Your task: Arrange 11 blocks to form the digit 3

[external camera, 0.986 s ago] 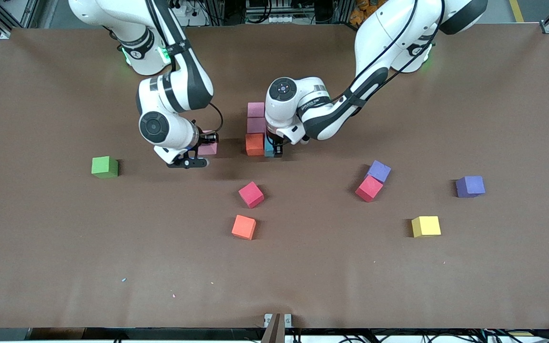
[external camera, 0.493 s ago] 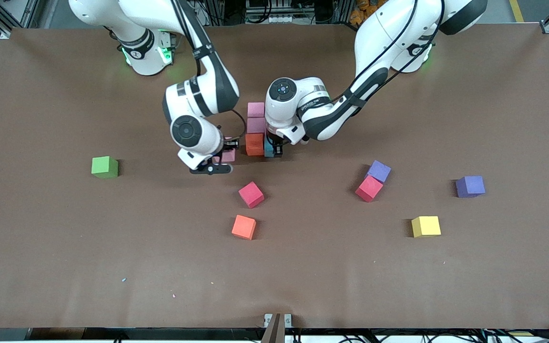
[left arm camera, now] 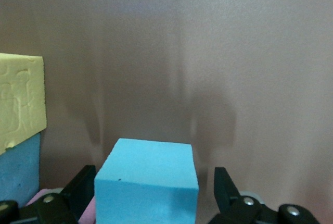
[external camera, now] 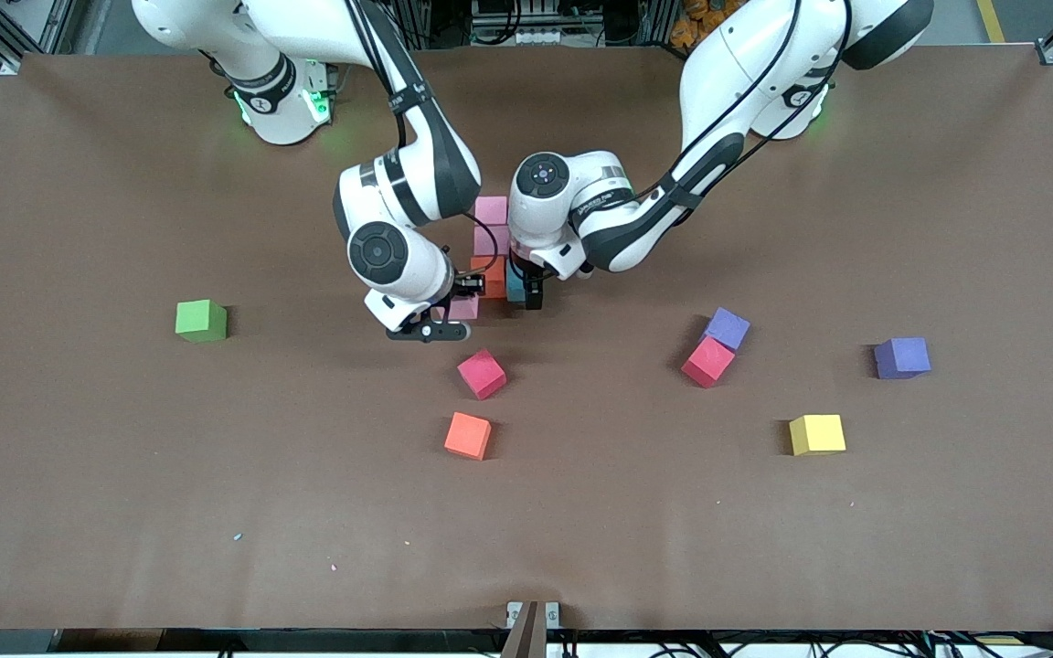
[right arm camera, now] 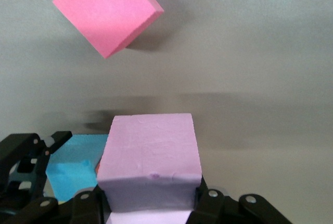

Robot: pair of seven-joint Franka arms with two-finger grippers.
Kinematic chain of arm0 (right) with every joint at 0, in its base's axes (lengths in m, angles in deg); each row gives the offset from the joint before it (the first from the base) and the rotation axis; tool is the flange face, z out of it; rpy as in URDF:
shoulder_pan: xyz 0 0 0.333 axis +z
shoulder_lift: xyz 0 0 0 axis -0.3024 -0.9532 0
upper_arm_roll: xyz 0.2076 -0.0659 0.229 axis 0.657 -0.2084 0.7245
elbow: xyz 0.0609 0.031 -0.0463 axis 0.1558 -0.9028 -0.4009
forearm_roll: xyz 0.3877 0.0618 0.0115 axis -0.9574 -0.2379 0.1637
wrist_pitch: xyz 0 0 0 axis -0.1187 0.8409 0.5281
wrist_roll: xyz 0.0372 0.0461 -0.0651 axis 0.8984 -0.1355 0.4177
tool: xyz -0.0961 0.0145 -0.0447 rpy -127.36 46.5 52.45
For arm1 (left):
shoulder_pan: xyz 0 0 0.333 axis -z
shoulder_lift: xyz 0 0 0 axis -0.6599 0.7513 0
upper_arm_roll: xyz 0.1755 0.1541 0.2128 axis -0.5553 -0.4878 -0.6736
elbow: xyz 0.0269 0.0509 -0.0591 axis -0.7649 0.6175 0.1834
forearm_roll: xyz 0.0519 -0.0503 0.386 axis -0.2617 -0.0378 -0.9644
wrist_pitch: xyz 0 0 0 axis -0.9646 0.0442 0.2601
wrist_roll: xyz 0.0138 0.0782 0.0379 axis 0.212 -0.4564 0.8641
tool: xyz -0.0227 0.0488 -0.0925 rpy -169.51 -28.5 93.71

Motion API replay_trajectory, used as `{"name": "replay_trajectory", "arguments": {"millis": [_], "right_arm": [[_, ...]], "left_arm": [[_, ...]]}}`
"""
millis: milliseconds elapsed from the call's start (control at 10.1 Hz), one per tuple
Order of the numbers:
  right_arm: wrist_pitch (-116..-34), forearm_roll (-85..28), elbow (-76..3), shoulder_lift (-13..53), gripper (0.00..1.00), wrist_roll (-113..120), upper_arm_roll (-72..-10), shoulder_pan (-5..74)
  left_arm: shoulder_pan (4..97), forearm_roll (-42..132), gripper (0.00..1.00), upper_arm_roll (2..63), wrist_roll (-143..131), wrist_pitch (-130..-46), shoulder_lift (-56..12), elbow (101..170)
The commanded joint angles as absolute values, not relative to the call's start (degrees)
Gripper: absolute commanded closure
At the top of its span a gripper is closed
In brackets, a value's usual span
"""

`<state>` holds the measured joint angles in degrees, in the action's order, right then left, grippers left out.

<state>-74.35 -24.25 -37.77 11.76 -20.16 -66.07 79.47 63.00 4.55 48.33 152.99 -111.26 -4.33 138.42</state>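
Note:
My right gripper (external camera: 452,311) is shut on a pink block (external camera: 466,309) (right arm camera: 151,156), well up over the table beside the orange block (external camera: 492,277) of a short column. The column holds two pink blocks (external camera: 491,210) and that orange one. Beside it sits a light blue block (external camera: 515,285) (left arm camera: 148,179), with my left gripper (external camera: 525,291) (left arm camera: 152,190) open round it, its fingers (left arm camera: 225,185) standing off its sides. A yellow block (left arm camera: 20,99) and another blue one (left arm camera: 18,169) show in the left wrist view. Loose blocks: crimson (external camera: 482,374), orange (external camera: 467,435), crimson (external camera: 707,362), purple (external camera: 727,328), purple (external camera: 902,357), yellow (external camera: 817,434).
A green cube (external camera: 201,321) stands alone toward the right arm's end of the table (external camera: 124,475). The two arms' wrists are close together over the column. The crimson block (right arm camera: 106,13) lies just nearer the front camera than the held pink block.
My right arm has carried the pink block toward the left arm's end, up to the column. The left gripper has stayed at the light blue block.

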Motion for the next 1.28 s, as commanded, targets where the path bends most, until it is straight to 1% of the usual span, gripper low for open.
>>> {"name": "replay_trajectory", "arguments": {"millis": [0, 99, 296, 591, 887, 1183], "right_arm": [[-73.3, -25.3, -32.3, 7.6, 0.95, -21.4, -66.3, 79.2], [-73.2, -25.5, -30.5, 6.1, 0.95, -21.4, -66.3, 79.1], [-73.0, -24.8, -28.7, 5.3, 0.99, -21.0, -66.3, 78.5], [-72.1, -24.6, -25.8, 2.6, 1.00, -21.3, -66.3, 78.2], [-66.9, -24.7, -20.9, -1.2, 1.00, -26.9, -66.2, 78.3], [-66.9, -24.7, -20.8, -1.4, 1.00, -26.8, -66.0, 78.7]], "left_arm": [[64.8, -1.0, 0.00, 48.1, 178.1, -111.0, -5.5, 138.8], [64.7, -1.0, 0.00, 48.1, 178.1, -110.8, -6.5, 139.1], [64.2, -1.1, 0.00, 48.1, 177.7, -110.4, -8.6, 140.0], [63.4, -1.1, 0.00, 48.3, 175.4, -110.3, -13.3, 142.7], [62.2, -1.1, 0.00, 48.6, 173.0, -110.3, -14.9, 143.5], [60.2, -1.0, 0.00, 48.6, 170.3, -110.3, -16.9, 144.5]]}}
